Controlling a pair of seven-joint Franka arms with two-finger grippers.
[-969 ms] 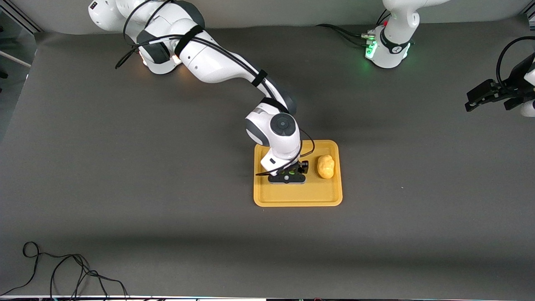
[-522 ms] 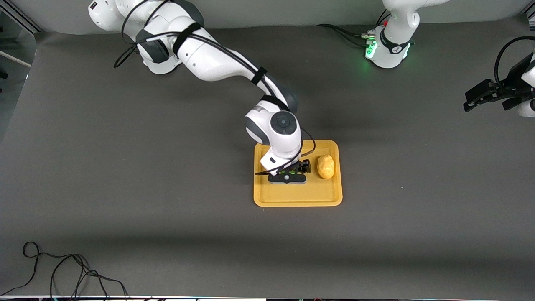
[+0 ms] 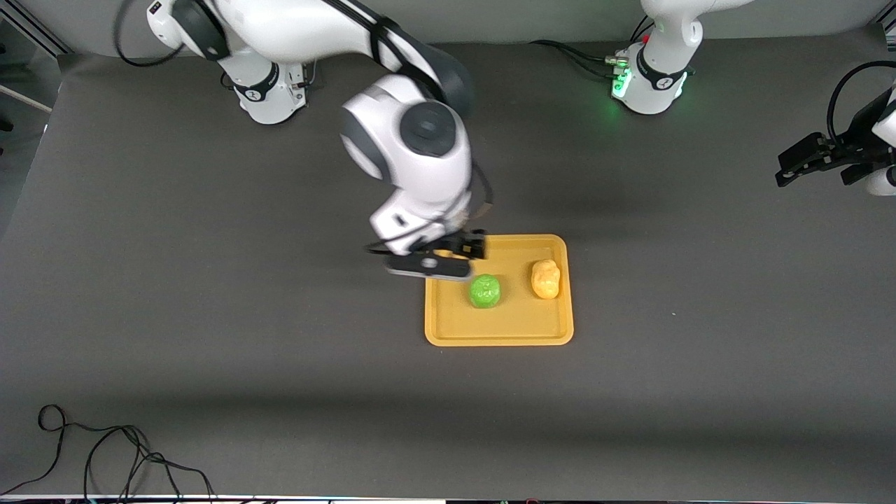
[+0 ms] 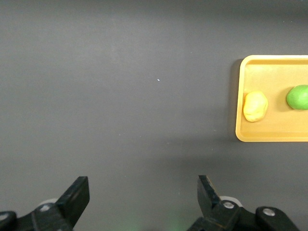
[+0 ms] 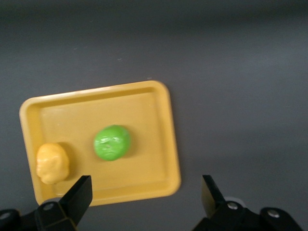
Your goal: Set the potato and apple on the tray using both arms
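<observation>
On the tray [image 3: 498, 329]: apple [image 3: 485, 291] and potato [image 3: 545, 278], side by side, apart. Right gripper [image 3: 439, 260] over the tray's corner toward the right arm's end, jaws spread, empty. Left gripper [image 3: 805, 162] waiting (jaws released) well clear of the tray, over the counter [image 3: 210, 315]. Risk: apple rolling if tray bumped in retreat. Left arm largely cut off.

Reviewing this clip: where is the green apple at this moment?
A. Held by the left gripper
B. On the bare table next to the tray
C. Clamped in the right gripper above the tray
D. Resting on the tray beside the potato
D. The apple sits on the tray apart from the potato, and the right gripper is open and empty above the tray's edge.
</observation>
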